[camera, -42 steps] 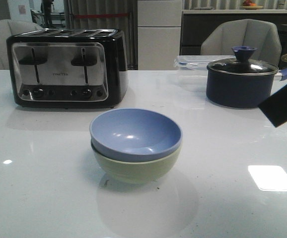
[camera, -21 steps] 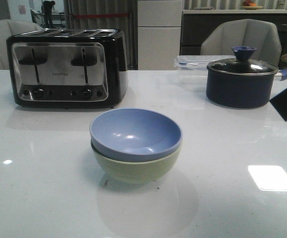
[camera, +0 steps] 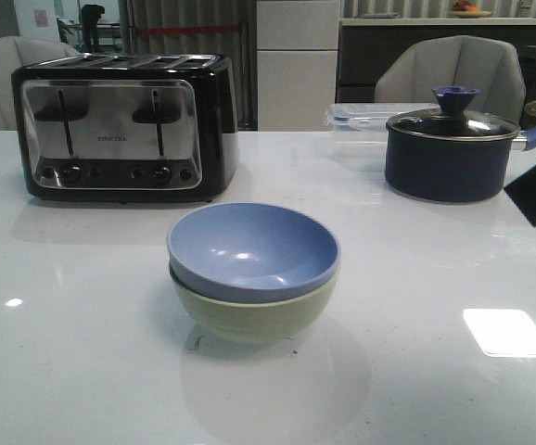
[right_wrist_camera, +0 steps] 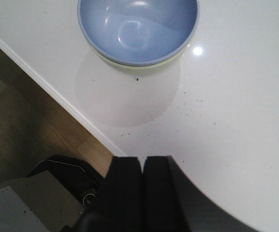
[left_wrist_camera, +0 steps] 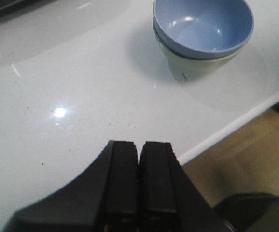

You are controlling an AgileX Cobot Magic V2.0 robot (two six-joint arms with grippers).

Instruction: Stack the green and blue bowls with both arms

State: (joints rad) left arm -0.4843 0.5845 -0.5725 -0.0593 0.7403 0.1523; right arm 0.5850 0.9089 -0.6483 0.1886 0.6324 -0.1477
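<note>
Wrist views: stacked bowls (left_wrist_camera: 202,36) lie well apart from both closed jaws.

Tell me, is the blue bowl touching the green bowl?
Touching. The front view shows the blue bowl nested inside the green bowl, its rim standing above the green rim.

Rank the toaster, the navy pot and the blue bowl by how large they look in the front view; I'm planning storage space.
1. toaster, clearly the largest.
2 and 3. blue bowl and navy pot: they look close in size. The bowl looks a little wider, but it sits nearer the camera, so I won't rank them.
</note>
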